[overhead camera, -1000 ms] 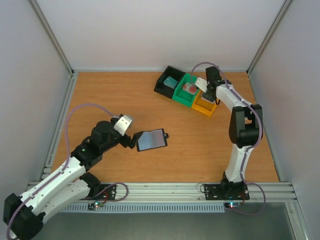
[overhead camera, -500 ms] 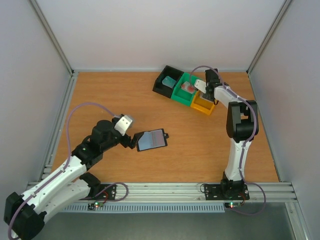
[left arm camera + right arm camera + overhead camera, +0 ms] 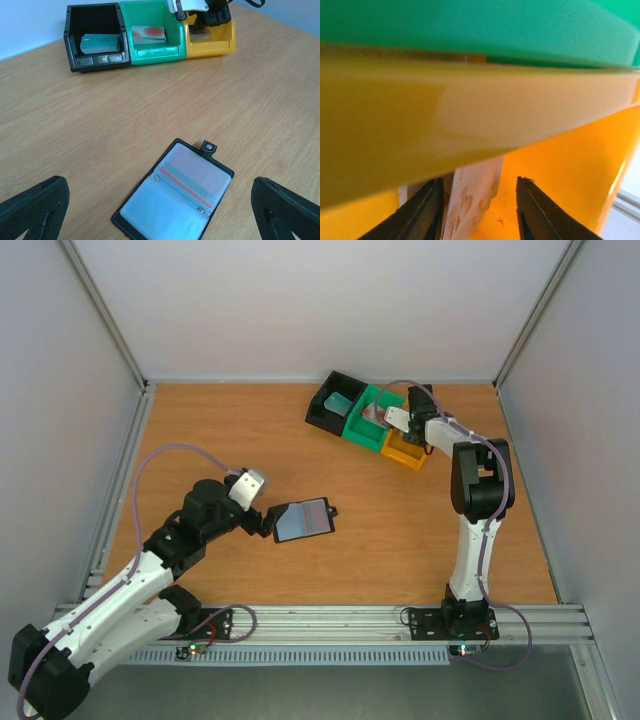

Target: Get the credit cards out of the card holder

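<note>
The right gripper (image 3: 480, 181) is reached far forward and dipped into the orange plastic tray (image 3: 560, 165), jaws slightly parted around an upright whitish plastic card (image 3: 470, 210). The left gripper (image 3: 159, 181) is spread wide above the open black book-style card holder (image 3: 175, 200), which lies on bare wooden table (image 3: 260, 100), well apart from that tray.

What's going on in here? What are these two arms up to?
The robot is emptying cards from a wallet into three small trays. The right gripper is down in the orange tray, its jaws a little apart on either side of a whitish card. A teal card lies in the black tray and a red card in the green tray. The wallet lies open on the table, with the left gripper wide open beside it, holding nothing.
</note>
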